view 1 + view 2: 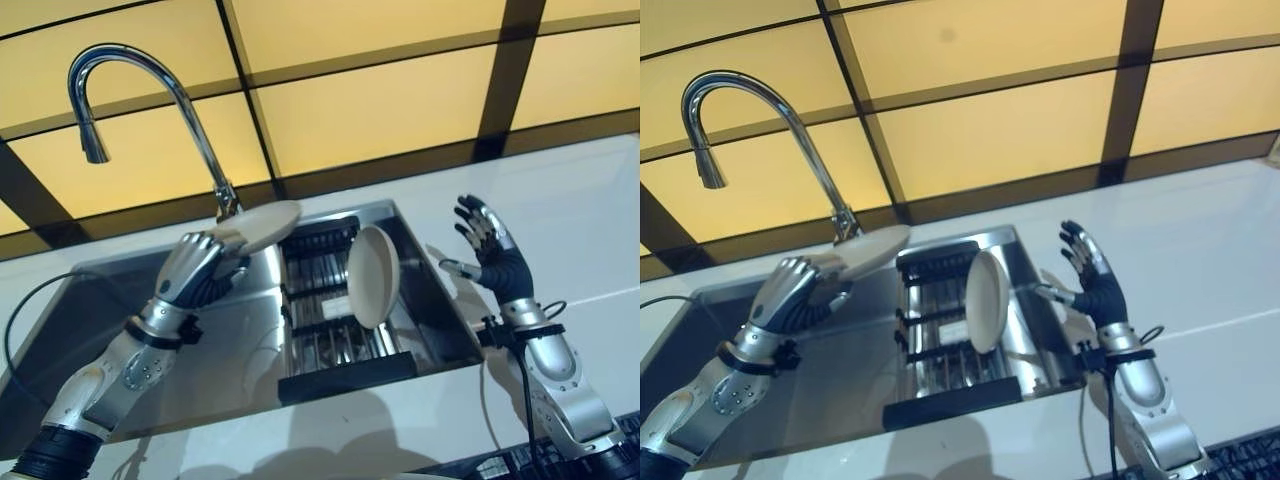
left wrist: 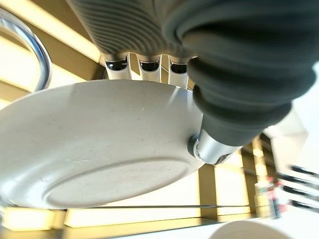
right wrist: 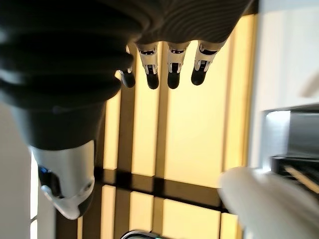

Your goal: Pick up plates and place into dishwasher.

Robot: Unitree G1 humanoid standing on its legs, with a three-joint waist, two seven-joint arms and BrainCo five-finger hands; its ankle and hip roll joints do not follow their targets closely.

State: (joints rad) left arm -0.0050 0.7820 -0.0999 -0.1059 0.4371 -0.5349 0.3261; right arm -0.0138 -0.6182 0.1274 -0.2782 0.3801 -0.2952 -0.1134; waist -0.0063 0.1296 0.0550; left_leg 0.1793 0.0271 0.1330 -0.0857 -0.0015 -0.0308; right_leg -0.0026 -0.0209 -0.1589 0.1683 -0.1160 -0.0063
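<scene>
My left hand (image 1: 195, 270) is shut on the rim of a cream plate (image 1: 262, 226), holding it nearly flat above the left part of the steel sink (image 1: 120, 290). Its underside (image 2: 99, 144) shows in the left wrist view, with my thumb under it and my fingers over the top. A second cream plate (image 1: 373, 276) stands on edge in the dark dish rack (image 1: 330, 340) set in the sink's right part. Over the white counter, to the right of the sink, my right hand (image 1: 490, 250) is raised and open, holding nothing; its straight fingers (image 3: 172, 69) show in the right wrist view.
A curved chrome tap (image 1: 120, 70) rises behind the sink, close above the held plate. A white counter (image 1: 570, 220) surrounds the sink. Yellow panels with dark frames (image 1: 370, 110) form the wall behind.
</scene>
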